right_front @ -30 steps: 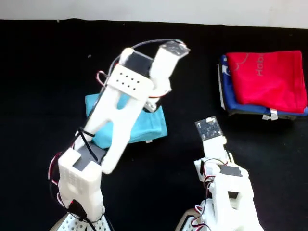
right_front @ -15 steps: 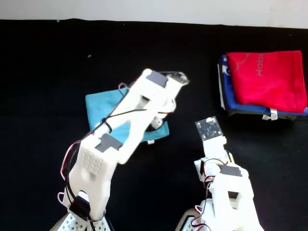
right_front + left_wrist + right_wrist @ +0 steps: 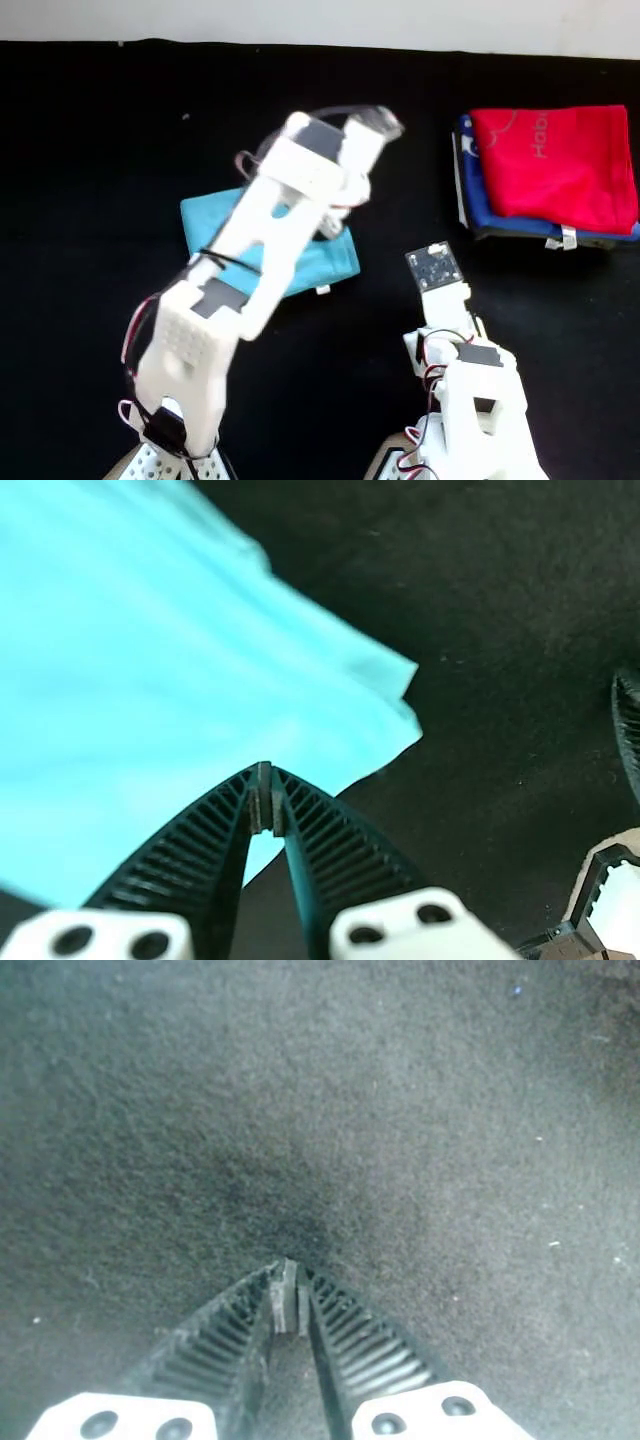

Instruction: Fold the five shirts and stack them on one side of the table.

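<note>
Black felt table (image 3: 100,120): matte, slightly fuzzy cloth flecked with pale lint, covering the whole work surface up to a pale strip along the far edge.
White plastic left arm (image 3: 250,250): blocky moulded segments with rows of small holes, dark servo bodies and loose red and black wires. It stretches from the near edge toward the middle of the table, its wrist above the teal shirt.
Stack of folded shirts (image 3: 545,200): lies at the far right side of the table. A soft red folded shirt (image 3: 560,165) is on top, roughly rectangular with rounded corners and a pale print near its far edge. A dark blue folded shirt (image 3: 480,205) shows beneath it along the left and near sides. Thin white and dark layers lie lower down, too thin to tell apart.
Teal folded shirt (image 3: 325,262): smooth knit cloth folded into a rough rectangle, lying flat near the middle of the table, well apart from the stack and partly covered by the left arm. A small white tag (image 3: 322,290) pokes out at its near edge, and in the left wrist view one corner ends in a small notch.
White plastic right arm (image 3: 470,370): short and folded up at the near edge, a small dark circuit board at its upper end.
Left fingers (image 3: 262,805): black, ribbed, tapering plastic. The tips are pressed together with nothing seen between them, over the teal shirt's edge.
Right fingers (image 3: 288,1300): the same ribbed black plastic, tips closed and empty, over bare table.
</note>
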`<control>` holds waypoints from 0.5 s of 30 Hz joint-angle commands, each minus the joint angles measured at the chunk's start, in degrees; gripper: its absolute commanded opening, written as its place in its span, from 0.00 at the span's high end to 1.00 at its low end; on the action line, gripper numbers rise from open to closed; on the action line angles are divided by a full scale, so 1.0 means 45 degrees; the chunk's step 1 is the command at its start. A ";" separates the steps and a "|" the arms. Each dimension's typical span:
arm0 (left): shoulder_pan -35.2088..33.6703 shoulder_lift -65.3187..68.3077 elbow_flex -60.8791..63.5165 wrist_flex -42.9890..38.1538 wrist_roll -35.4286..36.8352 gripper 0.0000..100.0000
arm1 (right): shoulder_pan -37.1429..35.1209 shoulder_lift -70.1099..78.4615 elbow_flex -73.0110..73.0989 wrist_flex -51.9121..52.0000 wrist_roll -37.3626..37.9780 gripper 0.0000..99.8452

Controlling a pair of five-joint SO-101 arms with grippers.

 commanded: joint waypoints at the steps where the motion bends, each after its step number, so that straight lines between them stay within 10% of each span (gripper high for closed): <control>1: -0.0830 -0.1475 -0.1182 0.1035 0.0098 0.99 | 0.0068 0.0029 0.0400 -0.0322 0.0020 0.99; 15: -0.4249 -0.8371 0.8156 -0.0781 0.0000 0.99 | 0.0107 0.0029 0.0400 -0.0537 -0.0684 0.99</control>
